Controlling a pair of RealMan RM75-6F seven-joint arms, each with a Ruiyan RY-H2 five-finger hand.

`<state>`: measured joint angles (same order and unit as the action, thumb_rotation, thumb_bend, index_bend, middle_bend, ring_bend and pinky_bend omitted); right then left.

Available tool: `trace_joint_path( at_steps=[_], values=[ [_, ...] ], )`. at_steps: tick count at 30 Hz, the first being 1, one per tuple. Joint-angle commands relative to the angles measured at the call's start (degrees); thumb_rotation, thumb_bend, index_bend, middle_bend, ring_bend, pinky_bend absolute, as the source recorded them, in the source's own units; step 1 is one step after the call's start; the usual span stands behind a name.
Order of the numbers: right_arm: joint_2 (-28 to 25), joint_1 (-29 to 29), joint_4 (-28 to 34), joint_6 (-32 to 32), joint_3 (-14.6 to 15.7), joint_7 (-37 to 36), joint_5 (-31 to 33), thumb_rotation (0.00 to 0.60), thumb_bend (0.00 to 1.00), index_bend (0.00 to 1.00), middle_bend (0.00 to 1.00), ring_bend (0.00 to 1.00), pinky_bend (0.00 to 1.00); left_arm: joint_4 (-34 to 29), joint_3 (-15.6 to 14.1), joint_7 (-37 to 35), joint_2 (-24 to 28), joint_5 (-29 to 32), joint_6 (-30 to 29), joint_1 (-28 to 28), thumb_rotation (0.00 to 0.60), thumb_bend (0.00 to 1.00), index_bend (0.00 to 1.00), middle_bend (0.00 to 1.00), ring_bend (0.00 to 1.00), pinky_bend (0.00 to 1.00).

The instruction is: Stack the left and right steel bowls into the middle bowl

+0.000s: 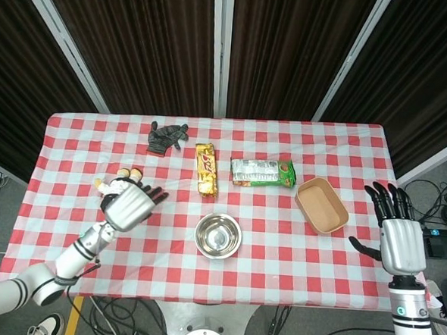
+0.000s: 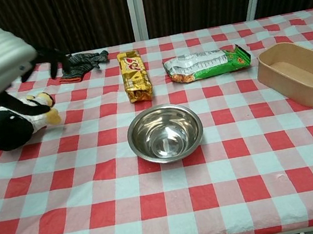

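The steel bowls point(image 2: 164, 133) sit nested as one stack near the middle of the desk point(image 2: 232, 200), upright, with nothing else visible inside the shiny hollow. To the right, well apart from them, a tan tub point(image 2: 300, 71) stands open and shows only its bare bottom. The left robot hand point(image 1: 130, 204) hangs above the stuffed toy point(image 2: 13, 123) at the left side, fingers spread and holding nothing. The right robot hand point(image 1: 393, 231) is off the desk's right edge, fingers apart and empty. Behind the bowls lie a yellow snack bar point(image 2: 133, 75), a green packet point(image 2: 206, 63) and a dark glove point(image 2: 82, 64).
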<state>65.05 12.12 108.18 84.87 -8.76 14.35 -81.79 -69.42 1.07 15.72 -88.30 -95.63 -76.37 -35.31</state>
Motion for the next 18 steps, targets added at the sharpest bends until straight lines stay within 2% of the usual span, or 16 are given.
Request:
trace_joint_path(
  at_steps=[1,3,6,10,14,18],
  values=[
    [0.87,0.31,-0.93,-0.78,0.6,0.48,-0.49,0.6,0.0,0.11,0.1,0.0,0.05,-4.82,1.67,-3.1,4.05,7.6,-6.81,8.61,0.6,0.15,0.39,0.46,0.5,0.64],
    [1.7,0.57,-2.05,-1.45,1.07,0.96,-0.84,0.6,0.0,0.11,0.09,0.0,0.05,-6.97,1.32,-4.6,5.39,11.02,-8.25,12.35,0.6,0.13,0.32,0.34,0.3,0.47],
    [2.52,0.7,-3.77,-2.6,1.82,1.27,-0.62,0.6,0.0,0.09,0.05,0.0,0.05,-9.16,0.69,-6.98,6.98,15.37,-8.82,16.69,0.6,0.12,0.24,0.19,0.12,0.29],
    [3.23,0.1,-4.8,-2.77,2.65,2.64,0.09,0.6,0.0,0.06,0.03,0.0,0.05,-10.4,-0.56,-8.38,8.65,18.37,-8.82,20.64,0.6,0.1,0.18,0.14,0.09,0.23],
    [3.44,-0.82,-4.87,-1.57,3.36,2.94,-0.91,0.6,0.0,0.05,0.03,0.0,0.05,-10.83,-1.8,-10.69,9.84,17.43,-11.19,23.94,0.6,0.09,0.18,0.14,0.09,0.22],
    [3.92,-1.31,-5.16,-1.08,3.49,3.22,-0.85,0.6,0.0,0.05,0.03,0.0,0.05,-10.68,-1.81,-12.1,10.29,16.06,-12.18,25.02,0.6,0.09,0.18,0.14,0.09,0.22]
  ],
)
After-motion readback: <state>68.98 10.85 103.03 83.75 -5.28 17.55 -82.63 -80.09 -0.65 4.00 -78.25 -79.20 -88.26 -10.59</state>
